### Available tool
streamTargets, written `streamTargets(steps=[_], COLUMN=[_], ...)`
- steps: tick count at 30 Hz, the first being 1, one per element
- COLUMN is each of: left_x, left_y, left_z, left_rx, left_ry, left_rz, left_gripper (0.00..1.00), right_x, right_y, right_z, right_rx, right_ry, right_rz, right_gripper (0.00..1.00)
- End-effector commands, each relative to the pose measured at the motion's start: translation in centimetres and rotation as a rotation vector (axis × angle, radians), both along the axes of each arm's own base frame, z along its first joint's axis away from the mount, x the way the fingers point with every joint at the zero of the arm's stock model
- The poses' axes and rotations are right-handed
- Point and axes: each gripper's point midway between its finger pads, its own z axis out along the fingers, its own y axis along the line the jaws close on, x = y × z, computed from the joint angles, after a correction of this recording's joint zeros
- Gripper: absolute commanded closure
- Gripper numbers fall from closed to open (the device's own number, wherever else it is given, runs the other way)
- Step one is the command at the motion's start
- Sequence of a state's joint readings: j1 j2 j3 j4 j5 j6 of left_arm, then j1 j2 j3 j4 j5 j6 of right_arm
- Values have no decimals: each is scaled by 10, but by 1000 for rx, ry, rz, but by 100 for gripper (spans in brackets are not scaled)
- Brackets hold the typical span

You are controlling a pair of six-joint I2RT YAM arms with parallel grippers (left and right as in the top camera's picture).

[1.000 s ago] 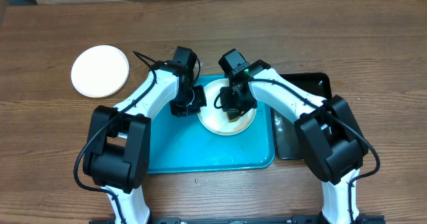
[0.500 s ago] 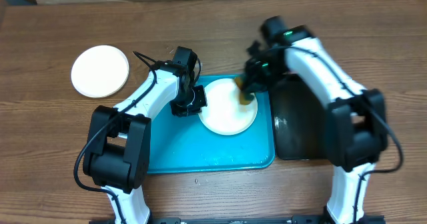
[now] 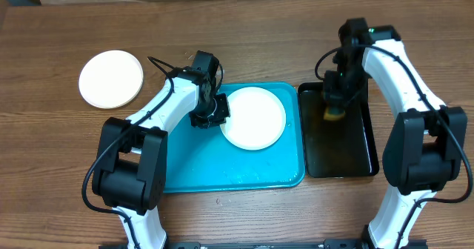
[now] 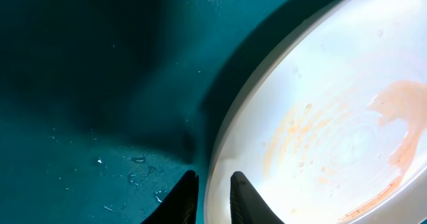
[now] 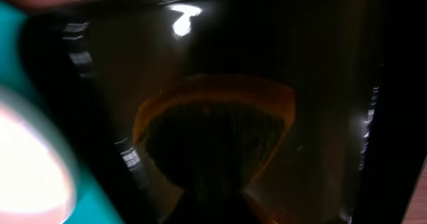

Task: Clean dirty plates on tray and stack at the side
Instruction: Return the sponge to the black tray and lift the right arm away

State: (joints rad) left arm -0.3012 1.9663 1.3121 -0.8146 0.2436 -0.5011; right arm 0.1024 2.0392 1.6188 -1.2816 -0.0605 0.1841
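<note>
Left gripper (image 4: 212, 196) stood narrow, slightly open around the left rim of the white plate (image 3: 255, 119); that plate lay in the far right part of the turquoise tray (image 3: 222, 171); an orange smear (image 4: 393, 117) streaked its face. Just right of the tray sat a black tray (image 3: 348, 156); over its far end the right gripper (image 3: 335, 99) held a sponge (image 3: 331, 115). A second plate (image 3: 110, 78) lay well apart on the table (image 3: 237, 27), far left.

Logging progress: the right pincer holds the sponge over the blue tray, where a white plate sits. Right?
No. The overhead view shows the right pincer holding the sponge over the black tray; the white plate does sit on the blue tray.
</note>
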Motion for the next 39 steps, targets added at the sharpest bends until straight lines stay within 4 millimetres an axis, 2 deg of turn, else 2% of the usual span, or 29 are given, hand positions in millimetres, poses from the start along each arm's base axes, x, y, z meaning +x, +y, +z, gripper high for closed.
streamTargets(steps=[1,6,7,9,11,17,23,26,28,31,39], left_x=[5,5,5,5,5,5,5,5,5,5,4], left_y=[-4,-4,-4,-4,-4,-4,-4,-4,-4,-4,-4], left_z=[2,2,2,2,2,2,2,2,2,2,2], left_rx=[-12,-12,-12,-12,-12,-12,-12,-11,-12,-12,-11], left_ry=[-12,-12,-12,-12,-12,-12,-12,-11,-11,-10,-8], left_rz=[-11,-11,-11,-11,-11,-11,-11,-11,-11,-11,-11], left_gripper=[80,80,80,80,79,78,78,78,78,78,78], right_x=[-6,-5,-5,-4,-3,7,15,14,12,8,-4], right_y=[-20,-25,-25,-25,-24,-15,8,26,30,36,48], right_z=[-10,-32,-34,-34,-31,-8,10,13,13,10,-9], right_rx=[-117,-143,-143,-142,-137,-92,41,139,147,146,145], right_ry=[-18,-49,-52,-54,-56,-70,-85,-75,-69,-59,-34], right_rz=[-19,-19,-19,-19,-19,-23,-27,-28,-20,-5,29], right_gripper=[96,95,83,64,55,51,50,53,63,88,94])
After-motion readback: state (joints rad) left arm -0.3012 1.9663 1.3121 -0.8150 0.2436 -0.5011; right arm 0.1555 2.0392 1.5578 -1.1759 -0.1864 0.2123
